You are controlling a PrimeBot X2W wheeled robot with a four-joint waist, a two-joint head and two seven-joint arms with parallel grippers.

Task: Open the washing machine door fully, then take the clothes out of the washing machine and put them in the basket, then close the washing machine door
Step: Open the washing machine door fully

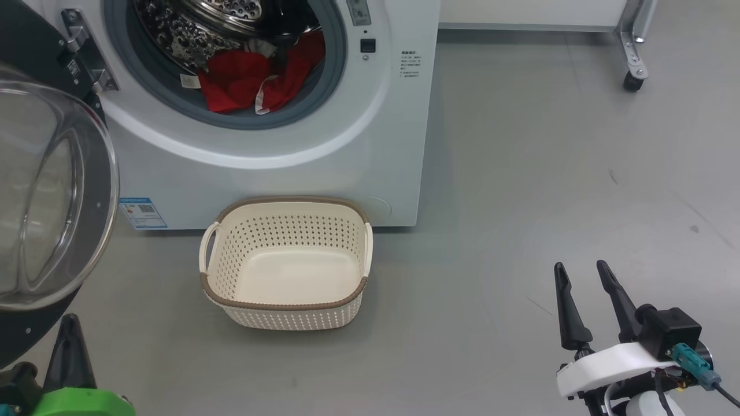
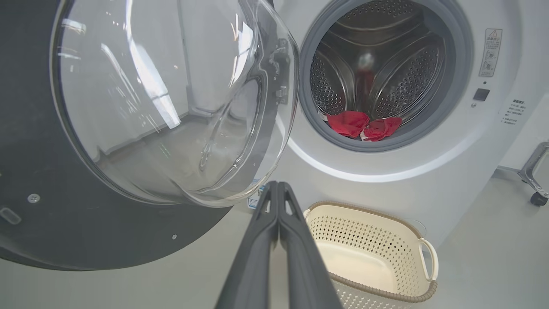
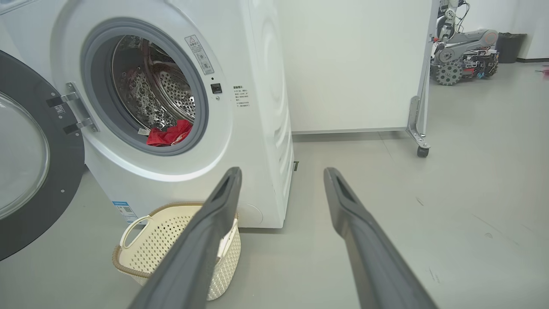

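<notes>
Clothes (image 1: 237, 81) in washing machine (image 1: 277, 173); basket (image 1: 289, 319) on floor (image 1: 520, 202) just in frt of it; door (image 1: 52, 196) open at L.

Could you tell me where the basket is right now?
In the head view, the basket stands empty on the floor just before the washing machine, right of its open door.

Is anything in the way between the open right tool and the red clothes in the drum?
Nothing visible stands between the right tool and the clothes. The door hangs open at the left, off that path; the basket sits on the floor, below the drum.
</notes>
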